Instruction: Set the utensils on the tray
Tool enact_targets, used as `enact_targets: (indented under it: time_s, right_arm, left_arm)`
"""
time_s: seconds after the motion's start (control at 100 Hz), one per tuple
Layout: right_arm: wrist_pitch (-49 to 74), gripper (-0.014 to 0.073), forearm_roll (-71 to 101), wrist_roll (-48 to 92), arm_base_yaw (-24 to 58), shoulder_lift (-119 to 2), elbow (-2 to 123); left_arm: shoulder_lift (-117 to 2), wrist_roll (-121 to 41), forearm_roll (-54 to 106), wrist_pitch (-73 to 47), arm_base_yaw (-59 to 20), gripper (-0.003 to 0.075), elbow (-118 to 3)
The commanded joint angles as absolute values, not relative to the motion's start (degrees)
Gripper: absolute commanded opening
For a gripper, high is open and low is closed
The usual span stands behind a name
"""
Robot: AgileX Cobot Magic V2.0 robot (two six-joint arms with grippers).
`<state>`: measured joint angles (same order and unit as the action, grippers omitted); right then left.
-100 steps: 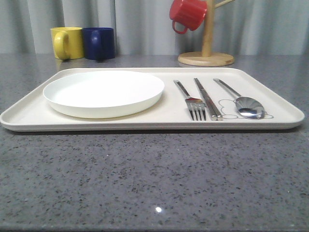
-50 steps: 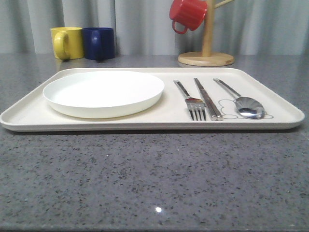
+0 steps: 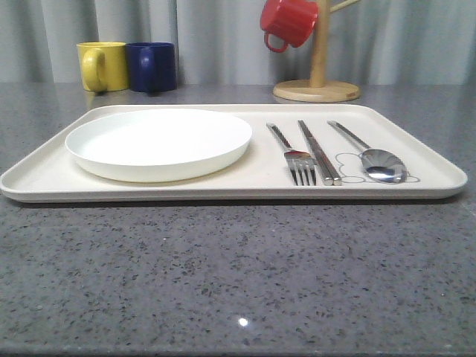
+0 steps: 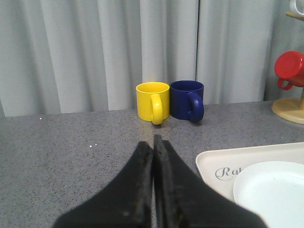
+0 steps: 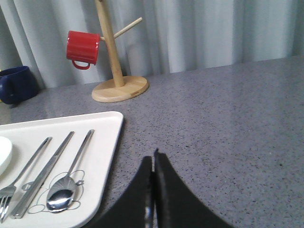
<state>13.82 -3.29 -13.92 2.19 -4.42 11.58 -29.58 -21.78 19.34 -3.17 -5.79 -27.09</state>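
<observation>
plate (image 3: 159, 143) on tray (image 3: 44, 178) left | fork (image 3: 294, 154), chopsticks (image 3: 320, 152), spoon (image 3: 372, 156) right

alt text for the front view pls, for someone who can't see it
A cream tray on a grey speckled table holds a white plate on its left and, side by side on its right, a fork, chopsticks and a spoon. Behind it stand a yellow mug, a blue mug and a wooden mug tree with a red mug hanging.

We are seeing soft, even, bright light with only a thin shadow lying under the cream rectangular tray (image 3: 44, 178). A small white glare spot is shining on the speckled grey stone table (image 3: 243, 322), and the oval-bowled silver spoon (image 3: 381, 165) is glinting. The closed black gripper fingers (image 4: 137, 190) are looking slightly soft up close.
</observation>
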Motion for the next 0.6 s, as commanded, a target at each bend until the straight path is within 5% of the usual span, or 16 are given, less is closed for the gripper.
enact_targets:
  time_s: [0.0, 0.28, 0.59]
  right_arm:
    - [5.2, -0.0068, -3.8, -13.3, 1.4, -3.3, 9.8]
    - [-8.4, -0.0068, -3.8, -12.8, 1.3, 0.0, -0.7]
    - [-7.4, -0.0068, -3.8, -12.8, 1.3, 0.0, -0.5]
  left_arm:
    - [-29.7, -21.5, 19.7, 1.2, -5.6, -0.0017, -28.7]
    - [-29.7, -21.5, 19.7, 1.2, -5.6, -0.0017, -28.7]
    - [-29.7, -21.5, 19.7, 1.3, -5.6, -0.0017, -28.7]
